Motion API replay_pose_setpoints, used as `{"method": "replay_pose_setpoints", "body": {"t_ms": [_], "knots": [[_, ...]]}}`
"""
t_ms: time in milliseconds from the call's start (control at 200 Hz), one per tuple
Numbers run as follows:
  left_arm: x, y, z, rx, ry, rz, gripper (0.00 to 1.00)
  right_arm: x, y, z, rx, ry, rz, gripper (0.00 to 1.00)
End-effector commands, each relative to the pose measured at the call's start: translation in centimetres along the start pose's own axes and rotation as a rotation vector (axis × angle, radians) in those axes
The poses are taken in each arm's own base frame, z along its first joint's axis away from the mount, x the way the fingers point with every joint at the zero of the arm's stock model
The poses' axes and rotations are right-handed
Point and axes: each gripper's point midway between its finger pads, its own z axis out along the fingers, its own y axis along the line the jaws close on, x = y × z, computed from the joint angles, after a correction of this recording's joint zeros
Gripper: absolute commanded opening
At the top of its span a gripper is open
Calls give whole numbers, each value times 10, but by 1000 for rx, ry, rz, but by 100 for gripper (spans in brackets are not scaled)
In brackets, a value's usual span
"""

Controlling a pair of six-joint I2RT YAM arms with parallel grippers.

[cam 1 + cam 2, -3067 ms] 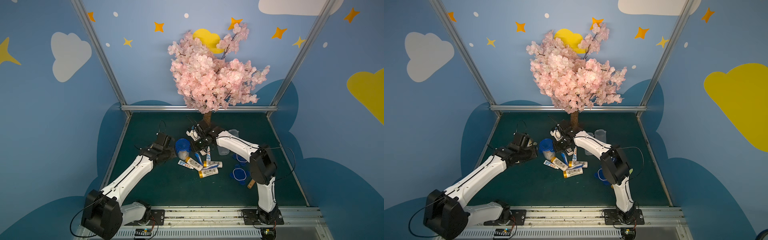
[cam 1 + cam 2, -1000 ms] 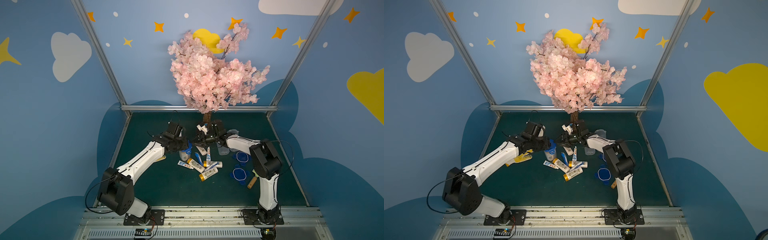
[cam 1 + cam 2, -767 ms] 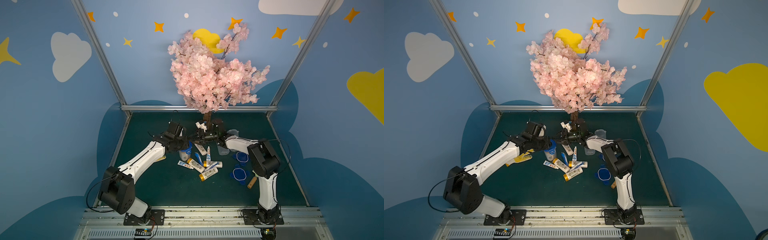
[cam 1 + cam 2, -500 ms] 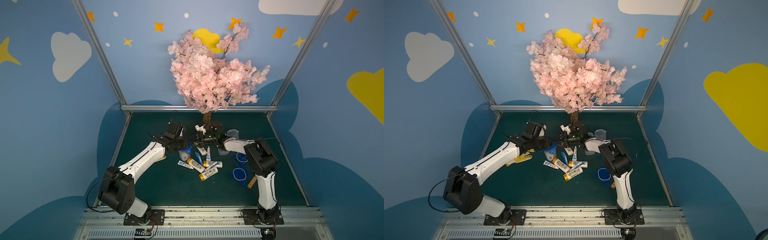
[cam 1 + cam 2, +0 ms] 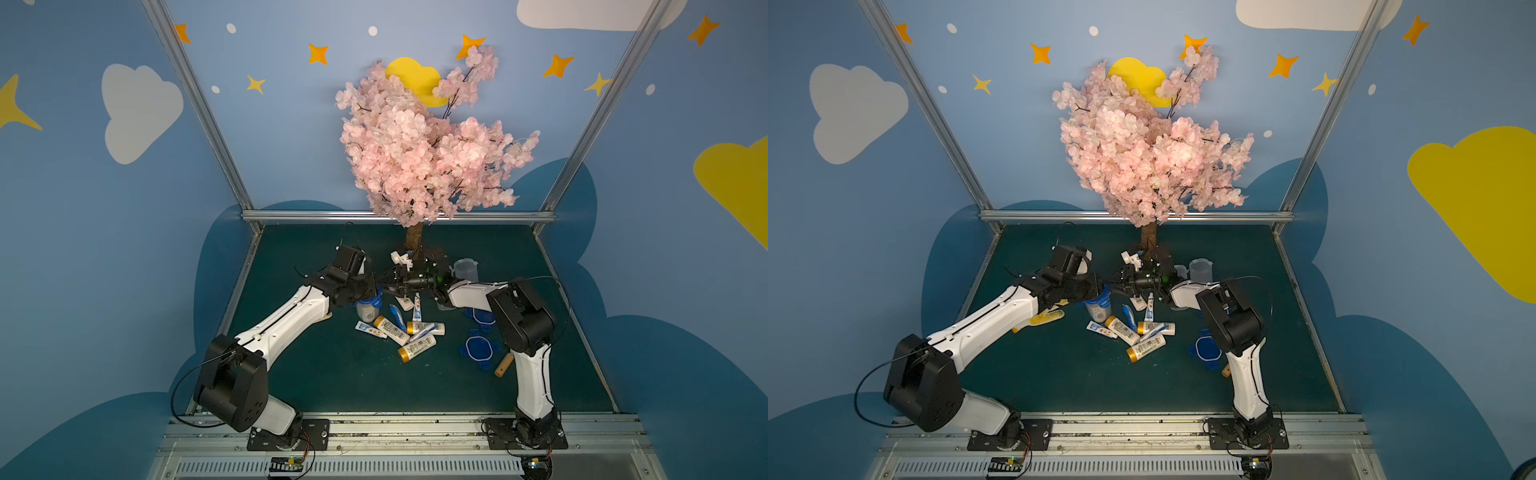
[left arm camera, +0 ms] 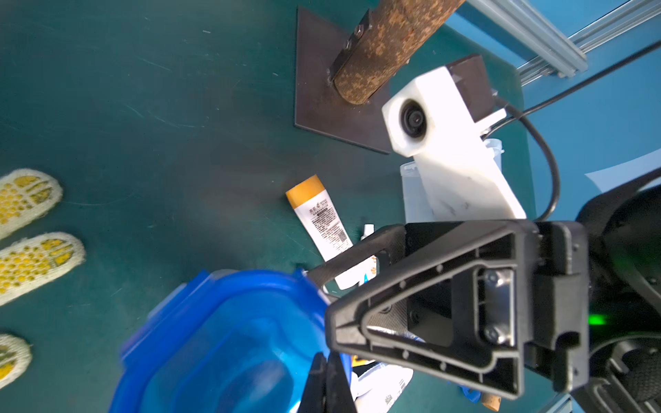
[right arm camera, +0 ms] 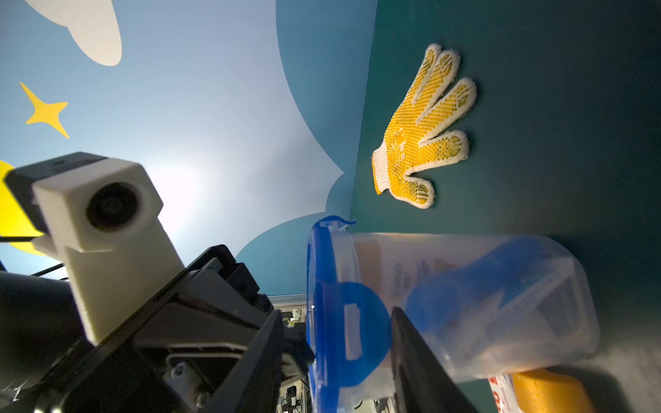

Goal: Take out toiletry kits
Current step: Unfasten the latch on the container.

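The right gripper [image 7: 347,332] straddles the clip flap [image 7: 357,307] of the blue lid [image 7: 318,271]; I cannot tell whether it is clamped on it. The left gripper [image 6: 327,361], jaws together, touches that lid's edge. A yellow glove [image 7: 422,128] and the tree trunk [image 6: 375,46] lie close by. One toiletry kit [image 7: 483,296] sits inside the clear jar [image 7: 579,321], just past the right fingertips. Loose bottles and tubes [image 5: 390,330] lie on the mat nearby.

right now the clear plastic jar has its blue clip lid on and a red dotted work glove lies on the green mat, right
The dotted work glove is yellow, not red; the right wrist view shows it. The clear plastic jar has its blue clip lid on.
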Motion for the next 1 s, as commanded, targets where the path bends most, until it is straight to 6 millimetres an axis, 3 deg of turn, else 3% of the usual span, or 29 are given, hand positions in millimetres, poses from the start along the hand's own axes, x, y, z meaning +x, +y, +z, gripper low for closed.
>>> {"method": "replay_pose_setpoints", "body": {"t_ms": [0, 280, 611, 996], "knots": [[47, 41, 14, -140, 157, -36, 2, 4, 60, -4, -135, 7, -143, 46], [56, 48, 18, -153, 171, -46, 2, -9, 68, -11, -244, -43, -112, 43], [64, 58, 21, -178, 188, -53, 2, -15, 78, -18, -257, -76, -147, 41], [66, 78, 22, -214, 212, -121, 3, -28, 72, -17, -247, -97, -136, 39]]}}
